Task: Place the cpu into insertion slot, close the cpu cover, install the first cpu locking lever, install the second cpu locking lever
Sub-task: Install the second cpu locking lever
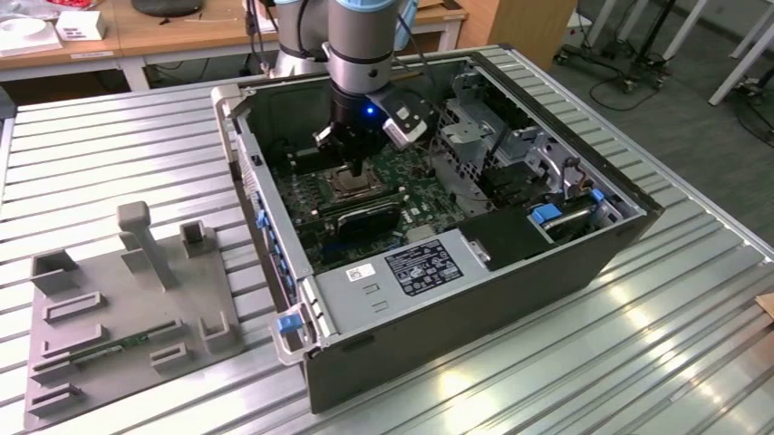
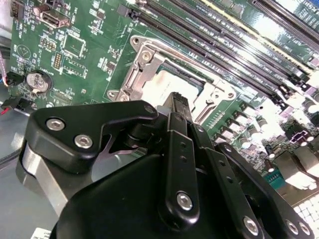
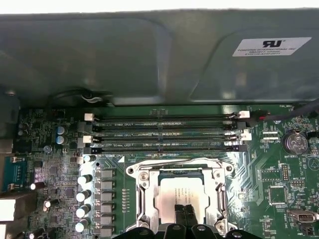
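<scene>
The cpu (image 3: 172,194) lies in the insertion slot (image 3: 215,175) on the green motherboard, its silvery top showing. The cpu cover (image 3: 146,199), a thin metal frame, lies flat around the chip as far as I can see. My gripper (image 3: 183,213) is shut, its two black fingertips pressed together with nothing between them, right over the near edge of the chip. In the second wrist view the gripper (image 2: 178,99) points down at the cpu (image 2: 167,82), with the cover (image 2: 141,74) beside it. In the exterior view the gripper (image 1: 355,170) hangs inside the open computer case, just above the slot (image 1: 354,188).
Long black memory slots (image 3: 159,132) run beside the socket, with the case wall (image 3: 124,55) behind them. A row of capacitors (image 3: 82,194) and a coin battery (image 3: 293,143) flank the socket. A drive cage (image 1: 484,136) fills the case's far side. A grey fixture plate (image 1: 121,308) lies on the table.
</scene>
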Robot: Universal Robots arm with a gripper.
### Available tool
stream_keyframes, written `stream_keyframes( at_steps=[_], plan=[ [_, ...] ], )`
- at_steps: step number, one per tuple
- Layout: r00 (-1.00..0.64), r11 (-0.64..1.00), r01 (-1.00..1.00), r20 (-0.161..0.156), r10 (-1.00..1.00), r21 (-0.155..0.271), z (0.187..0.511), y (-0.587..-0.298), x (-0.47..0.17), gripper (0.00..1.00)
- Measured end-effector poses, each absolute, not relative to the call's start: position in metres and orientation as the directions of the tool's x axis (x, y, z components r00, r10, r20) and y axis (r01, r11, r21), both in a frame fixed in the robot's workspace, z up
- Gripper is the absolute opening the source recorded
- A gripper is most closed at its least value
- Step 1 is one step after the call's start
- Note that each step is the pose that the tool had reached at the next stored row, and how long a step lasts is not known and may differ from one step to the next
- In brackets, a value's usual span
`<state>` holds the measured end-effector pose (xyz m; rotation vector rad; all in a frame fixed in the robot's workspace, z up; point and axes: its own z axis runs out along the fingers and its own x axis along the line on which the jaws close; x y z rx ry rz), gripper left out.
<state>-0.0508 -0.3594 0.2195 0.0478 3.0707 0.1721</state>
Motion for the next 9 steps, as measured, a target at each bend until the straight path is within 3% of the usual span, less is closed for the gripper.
stream_keyframes(
  at_steps=[9],
  plan=[
    [-0.997,0.993,0.026,-0.064,0.034,0.113,0.2195,-0.3591,-0.0484,0.1]
  ],
)
